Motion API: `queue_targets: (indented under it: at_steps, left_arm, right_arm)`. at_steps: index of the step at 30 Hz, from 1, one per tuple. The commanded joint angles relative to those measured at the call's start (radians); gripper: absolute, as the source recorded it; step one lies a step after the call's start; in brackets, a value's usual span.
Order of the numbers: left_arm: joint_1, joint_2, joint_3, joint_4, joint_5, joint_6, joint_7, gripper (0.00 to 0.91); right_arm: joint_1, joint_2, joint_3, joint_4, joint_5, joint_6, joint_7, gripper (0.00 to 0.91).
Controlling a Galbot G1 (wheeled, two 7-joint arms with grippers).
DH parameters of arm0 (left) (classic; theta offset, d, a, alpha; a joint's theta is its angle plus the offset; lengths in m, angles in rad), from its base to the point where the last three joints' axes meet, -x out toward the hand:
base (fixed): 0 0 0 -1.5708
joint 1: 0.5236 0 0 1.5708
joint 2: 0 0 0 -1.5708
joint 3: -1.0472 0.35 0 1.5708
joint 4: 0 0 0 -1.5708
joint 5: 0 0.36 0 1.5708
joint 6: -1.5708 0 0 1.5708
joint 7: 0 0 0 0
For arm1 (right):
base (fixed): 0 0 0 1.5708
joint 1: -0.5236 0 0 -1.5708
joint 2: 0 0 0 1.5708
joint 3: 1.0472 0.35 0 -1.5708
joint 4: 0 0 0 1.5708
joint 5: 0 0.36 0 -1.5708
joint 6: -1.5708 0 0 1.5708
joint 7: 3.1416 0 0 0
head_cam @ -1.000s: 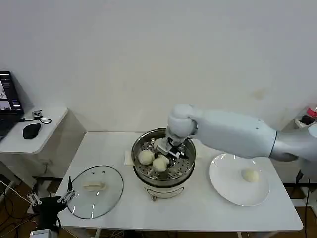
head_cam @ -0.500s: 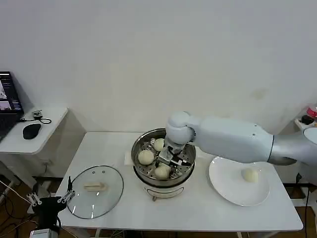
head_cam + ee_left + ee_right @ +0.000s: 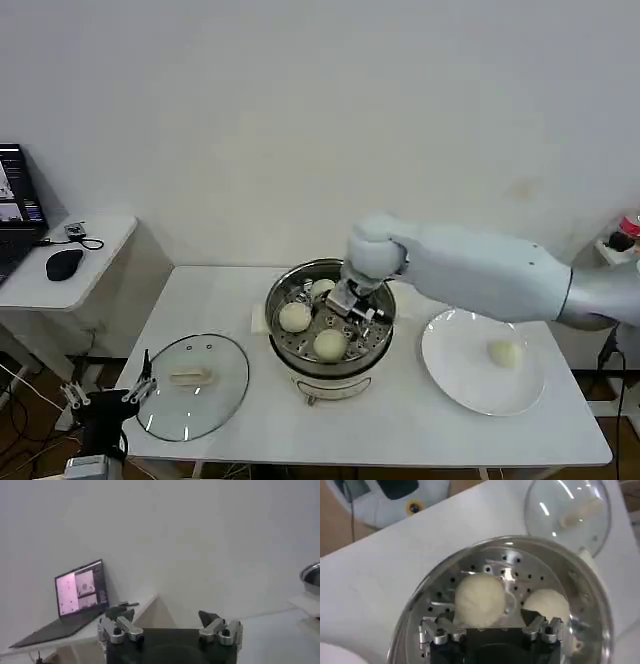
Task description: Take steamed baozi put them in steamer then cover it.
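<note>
Step in hand: you are loading the steamer [image 3: 330, 322]; three steamed baozi [image 3: 330, 345] sit on its perforated tray and one bun [image 3: 506, 353] is left on the white plate [image 3: 452, 380].
Right hand: the right hand [image 3: 352, 303] hangs over the far side of the tray, just above the buns. In the right wrist view its fingers [image 3: 436, 633] stand spread and hold nothing, with one bun [image 3: 480, 599] just beyond the fingertips and not touching them.
Left hand: the left hand [image 3: 103, 399] is parked high, off the near left corner of the worktop [image 3: 220, 290]. Its fingers [image 3: 120, 628] are wide apart and empty.
Where the things are: the steamer stands mid-worktop, the plate just to its right and the glass lid [image 3: 191, 384] to its left, well apart from the pot.
Next move, as I judge it: lift your right hand clear of the pot rim, carry it across to the plate, come down over the last bun and close gently, as it looks soft. After that, the lid goes on.
Pointing and long axis: the buns and pot are round, so no long axis or heading matters. The pot's mouth faces straight up. The lid lies flat, knob side up.
</note>
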State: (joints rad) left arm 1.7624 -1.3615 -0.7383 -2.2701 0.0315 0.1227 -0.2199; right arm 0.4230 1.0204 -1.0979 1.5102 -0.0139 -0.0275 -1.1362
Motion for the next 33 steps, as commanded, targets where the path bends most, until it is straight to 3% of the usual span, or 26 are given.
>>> queue_targets:
  at_steps: [1,4,8,12,18,26,28,29,33]
  left_arm:
    - [-0.028,0.018,0.012,0.008,-0.001,0.001,0.002,0.907]
    - [-0.043,0.04,0.023,0.016,-0.008,0.003,0.004,0.907]
    - [-0.054,0.065,0.025,0.013,-0.022,0.012,0.007,0.907]
    - [-0.068,0.083,0.039,0.013,-0.032,0.012,0.009,0.907]
    - [-0.081,0.103,0.057,0.011,-0.033,0.017,0.013,0.907]
    - [-0.081,0.127,0.037,0.028,-0.077,0.016,0.016,0.907]
    - [-0.081,0.122,0.033,0.032,-0.078,0.015,0.018,0.907]
    - [-0.079,0.121,0.03,0.034,-0.079,0.014,0.018,0.907]
    - [-0.075,0.122,0.021,0.036,-0.078,0.014,0.018,0.907]
  right_arm:
    - [0.041,-0.102,0.088,-0.041,0.122,-0.127,0.073,0.907]
    - [0.081,-0.18,0.092,-0.035,0.165,-0.197,0.093,0.907]
    - [0.154,-0.357,0.037,0.027,0.208,-0.264,0.082,0.907]
    - [0.142,-0.552,0.007,0.076,0.15,-0.255,0.047,0.907]
    - [-0.018,-0.712,0.028,0.072,0.009,-0.213,0.049,0.907]
    - [-0.212,-0.798,0.108,0.026,-0.075,-0.178,0.084,0.907]
    - [-0.241,-0.8,0.125,0.001,-0.095,-0.167,0.088,0.907]
    - [-0.338,-0.798,0.202,-0.019,-0.109,-0.157,0.093,0.907]
    - [-0.451,-0.751,0.279,-0.094,-0.118,-0.135,0.101,0.907]
